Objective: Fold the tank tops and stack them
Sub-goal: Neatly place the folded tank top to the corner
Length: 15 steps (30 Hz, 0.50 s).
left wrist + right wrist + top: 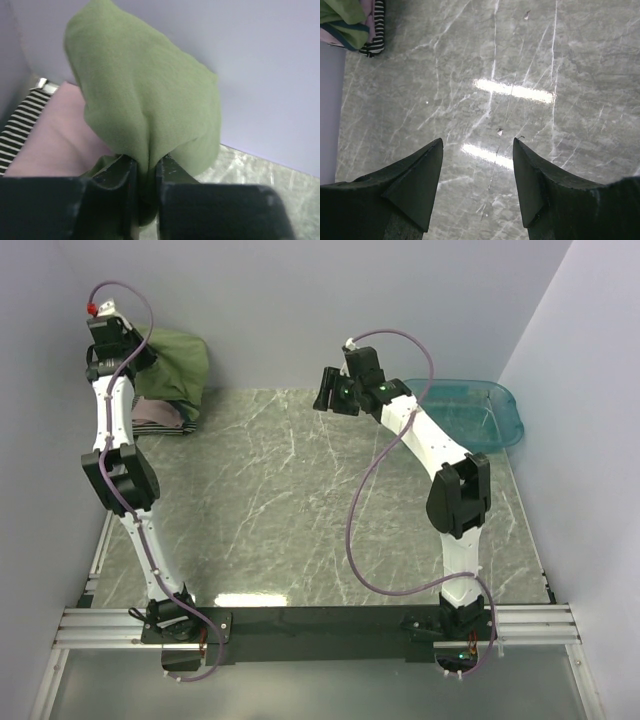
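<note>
The olive-green tank top (145, 100) hangs bunched from my left gripper (146, 167), which is shut on a fold of it. It is held at the far left corner (180, 365), just above the folded stack. In that stack a pink tank top (55, 140) lies on a black-white striped one (22, 125). My left gripper (140, 352) is in front of the cloth in the top view. My right gripper (325, 395) hovers open over the middle back of the table, with only bare marble between its fingertips (477, 145). The stack (350, 25) shows in the corner of the right wrist view.
A see-through teal plastic tub (480, 415) stands at the back right, behind the right arm. Walls close in on the left, back and right. The marble tabletop (300, 500) lies between the arms.
</note>
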Available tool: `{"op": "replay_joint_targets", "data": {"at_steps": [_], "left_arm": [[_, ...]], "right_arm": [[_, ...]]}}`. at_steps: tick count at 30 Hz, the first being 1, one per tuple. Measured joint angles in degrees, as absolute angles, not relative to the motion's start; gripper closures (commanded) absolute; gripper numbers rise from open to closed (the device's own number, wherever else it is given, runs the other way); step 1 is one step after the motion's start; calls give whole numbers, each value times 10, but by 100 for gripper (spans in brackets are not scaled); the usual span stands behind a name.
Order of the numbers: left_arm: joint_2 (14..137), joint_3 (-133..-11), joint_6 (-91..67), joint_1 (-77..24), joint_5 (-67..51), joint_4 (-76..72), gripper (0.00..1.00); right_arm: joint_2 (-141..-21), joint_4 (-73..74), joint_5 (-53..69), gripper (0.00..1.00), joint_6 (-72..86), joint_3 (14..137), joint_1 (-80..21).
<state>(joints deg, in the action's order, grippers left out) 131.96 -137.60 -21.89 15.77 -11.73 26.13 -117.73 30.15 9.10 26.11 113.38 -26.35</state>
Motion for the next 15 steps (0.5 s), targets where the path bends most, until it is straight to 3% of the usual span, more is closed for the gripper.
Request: {"op": "replay_joint_targets", "data": {"at_steps": [1,2,7,15], "left_arm": [[1320,-1366,-223,160,-112,251,65],[1320,-1349,-227,163,-104,239,61],[1330,-1288,-257,178,-32,211,45],[1332,-1263,-297,192,86,191,29]], "right_arm": [[-1181,302,91,35,261,1135,-264],[-1183,303,91,35,261,1135,-264],[-1186,312,91,35,259,1135,-267],[-1186,314,91,35,255,1135,-270]]}}
